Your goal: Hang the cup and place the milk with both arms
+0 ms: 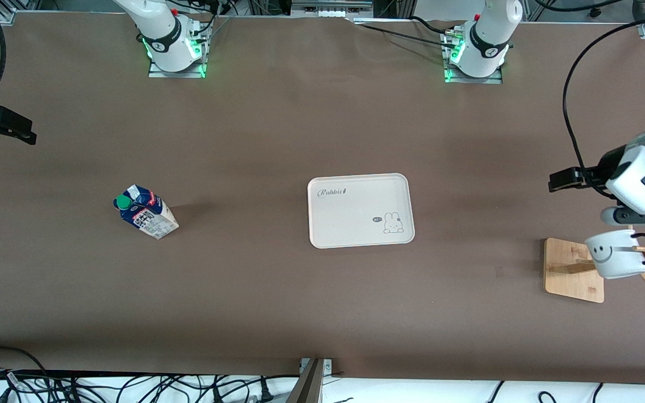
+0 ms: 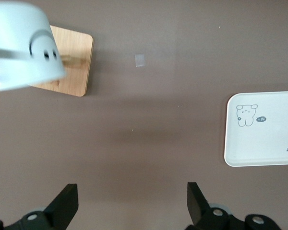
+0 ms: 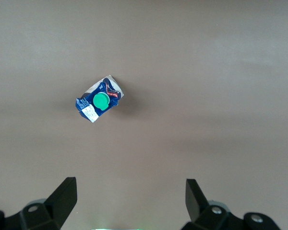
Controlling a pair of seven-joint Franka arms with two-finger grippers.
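Observation:
The white cup (image 1: 613,254) with a smiley face hangs by its black handle on a peg of the wooden rack (image 1: 566,271) at the left arm's end of the table. The cup (image 2: 19,48) and the rack's base (image 2: 77,62) also show in the left wrist view. My left gripper (image 1: 580,198) hovers open and empty beside and above the cup, its fingers wide apart (image 2: 132,203). The milk (image 1: 146,215) stands upright toward the right arm's end, green cap up (image 3: 100,101). My right gripper (image 1: 3,126) hangs open and empty high over the table's end, apart from the carton (image 3: 131,201).
A cream tray (image 1: 350,218) with a rabbit drawing lies mid-table between the milk and the rack; its corner shows in the left wrist view (image 2: 264,143). A small tape mark (image 2: 140,60) lies on the brown tabletop near the rack. Cables run along the front edge.

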